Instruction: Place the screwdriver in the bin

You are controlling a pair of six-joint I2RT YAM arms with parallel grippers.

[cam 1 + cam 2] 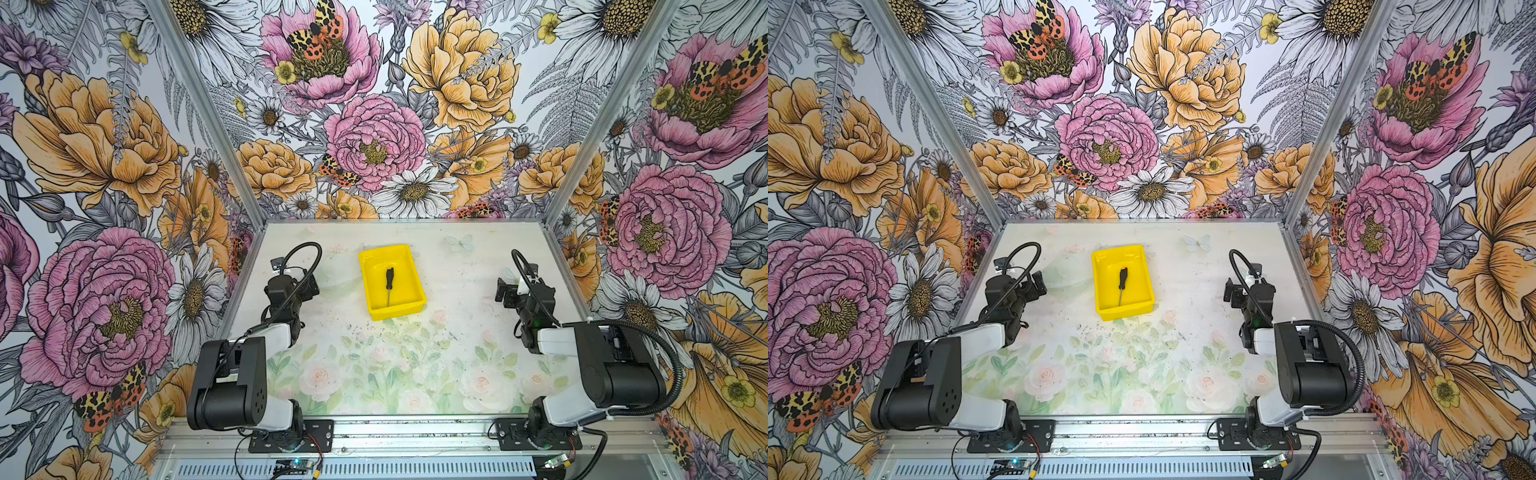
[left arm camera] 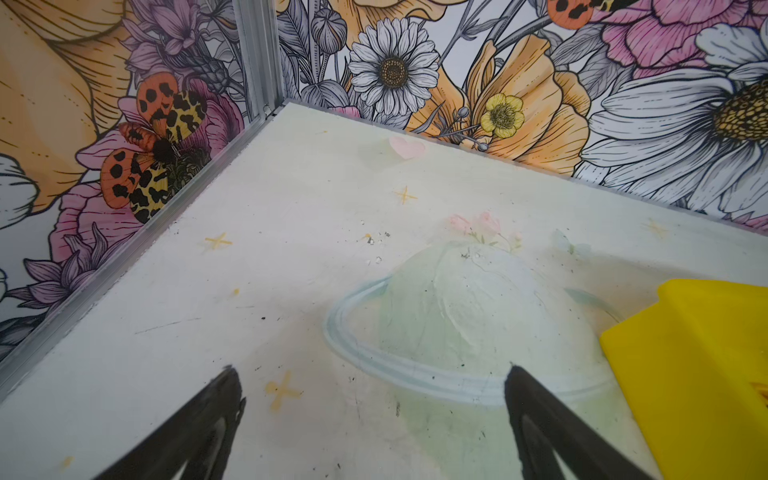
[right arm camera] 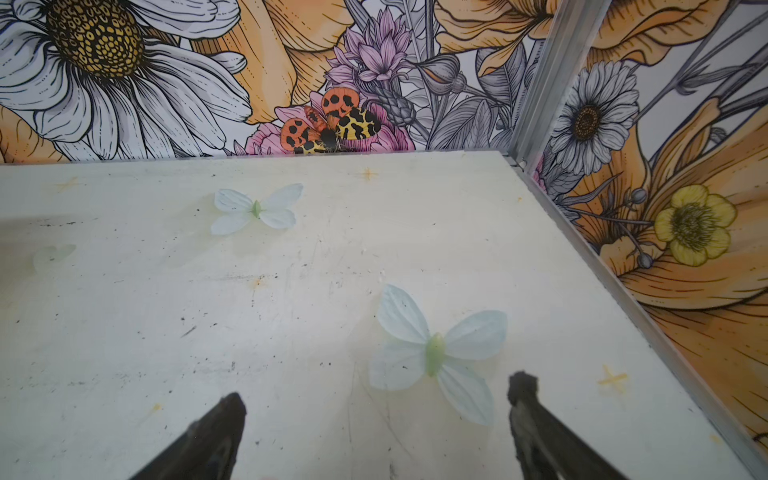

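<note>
Slim black-handled, silver-shafted screwdriver [image 1: 389, 284] lying inside shallow yellow plastic bin [image 1: 397, 312], between both jaws, long axis crosswise to the line joining them. Left gripper [image 2: 370, 370] nearer, released, empty; right gripper [image 3: 376, 386] likewise. Task judged complete.

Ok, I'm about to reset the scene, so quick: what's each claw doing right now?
Left claw: open, holding nothing.
Right claw: open, holding nothing.
</note>
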